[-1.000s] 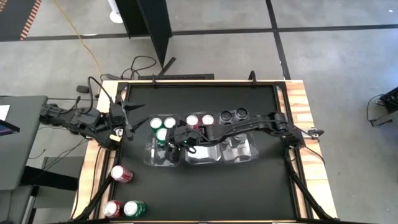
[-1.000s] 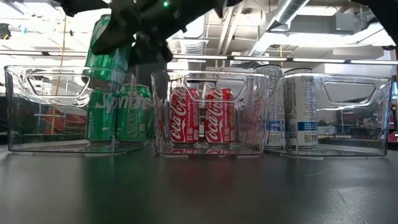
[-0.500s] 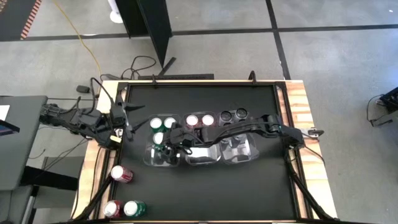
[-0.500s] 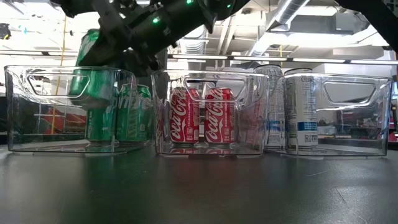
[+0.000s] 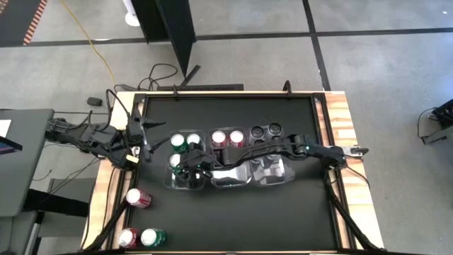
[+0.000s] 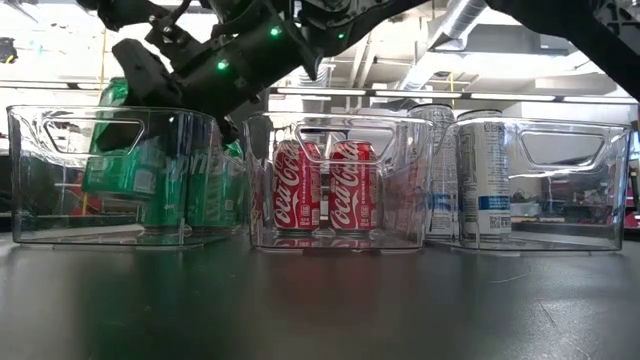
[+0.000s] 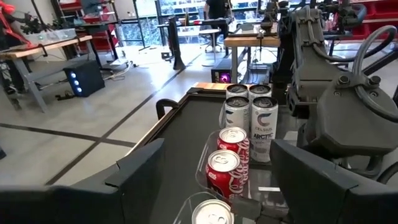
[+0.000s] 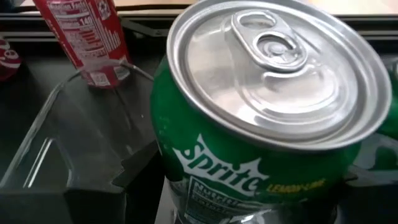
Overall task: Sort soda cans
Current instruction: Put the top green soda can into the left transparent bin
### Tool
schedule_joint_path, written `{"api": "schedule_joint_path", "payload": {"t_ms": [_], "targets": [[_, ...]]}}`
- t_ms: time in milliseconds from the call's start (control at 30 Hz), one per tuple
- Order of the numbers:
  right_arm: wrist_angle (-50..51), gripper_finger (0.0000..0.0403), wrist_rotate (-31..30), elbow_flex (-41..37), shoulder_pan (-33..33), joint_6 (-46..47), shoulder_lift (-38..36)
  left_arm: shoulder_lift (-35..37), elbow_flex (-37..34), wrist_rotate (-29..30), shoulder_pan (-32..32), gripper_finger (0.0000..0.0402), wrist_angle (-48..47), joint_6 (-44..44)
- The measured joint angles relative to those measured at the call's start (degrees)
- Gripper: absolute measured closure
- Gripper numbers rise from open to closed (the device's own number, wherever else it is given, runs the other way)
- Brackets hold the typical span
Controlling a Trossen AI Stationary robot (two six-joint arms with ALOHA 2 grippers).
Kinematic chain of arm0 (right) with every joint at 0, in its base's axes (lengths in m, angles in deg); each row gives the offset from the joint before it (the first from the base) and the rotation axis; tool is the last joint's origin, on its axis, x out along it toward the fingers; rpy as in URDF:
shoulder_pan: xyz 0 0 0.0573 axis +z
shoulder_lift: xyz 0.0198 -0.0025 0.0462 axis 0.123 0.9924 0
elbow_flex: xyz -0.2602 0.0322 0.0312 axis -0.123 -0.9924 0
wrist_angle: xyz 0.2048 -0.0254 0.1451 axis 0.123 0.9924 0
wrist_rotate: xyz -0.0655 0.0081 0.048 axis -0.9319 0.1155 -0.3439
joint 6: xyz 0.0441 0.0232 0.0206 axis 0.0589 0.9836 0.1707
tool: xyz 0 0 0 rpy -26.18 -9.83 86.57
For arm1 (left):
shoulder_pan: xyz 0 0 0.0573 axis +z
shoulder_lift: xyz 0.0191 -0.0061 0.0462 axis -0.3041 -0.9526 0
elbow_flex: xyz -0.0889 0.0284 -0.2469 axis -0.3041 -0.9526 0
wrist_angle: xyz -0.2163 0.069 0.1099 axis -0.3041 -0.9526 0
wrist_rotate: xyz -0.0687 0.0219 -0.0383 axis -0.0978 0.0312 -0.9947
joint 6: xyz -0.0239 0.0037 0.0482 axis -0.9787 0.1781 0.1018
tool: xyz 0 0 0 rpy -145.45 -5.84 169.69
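Observation:
My right gripper reaches in from the table's right over the left clear tray and is shut on a green soda can. That tray holds two more green cans. In the middle tray stand two red cans, and silver-grey cans stand in and behind the right tray. My left gripper waits open at the table's left edge with nothing between its fingers. Two red cans and a green can lie loose at the near left. My right gripper pinches the green can's side wall between its two fingers, below the silver top. The fingers come from the table's right, slanting down. The can is tilted, its lower part inside the left tray and above the tray's floor.
The three clear trays stand side by side in the table's middle. Bare black tabletop lies near of them and far of them. My left arm sits at the left edge, close to the left tray.
My right gripper has gone down and toward the table's left with the green can. The can, held above the tray's rim before, now sits partly inside the left tray and is more tilted.

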Motion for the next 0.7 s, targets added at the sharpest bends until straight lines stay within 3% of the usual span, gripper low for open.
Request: {"api": "schedule_joint_path", "payload": {"t_ms": [467, 700], "targets": [[2.1, 0.0111, 0.23, 1.62, -0.9, -0.07, 1.73, 0.02, 0.0, -2.23, 0.0, 0.012, -1.56, -0.66], [3.9, 0.0111, 0.59, 1.44, -0.9, 1.04, 1.95, -0.57, 0.0, -10.85, 0.0, 0.012, -7.31, -4.99]]}}
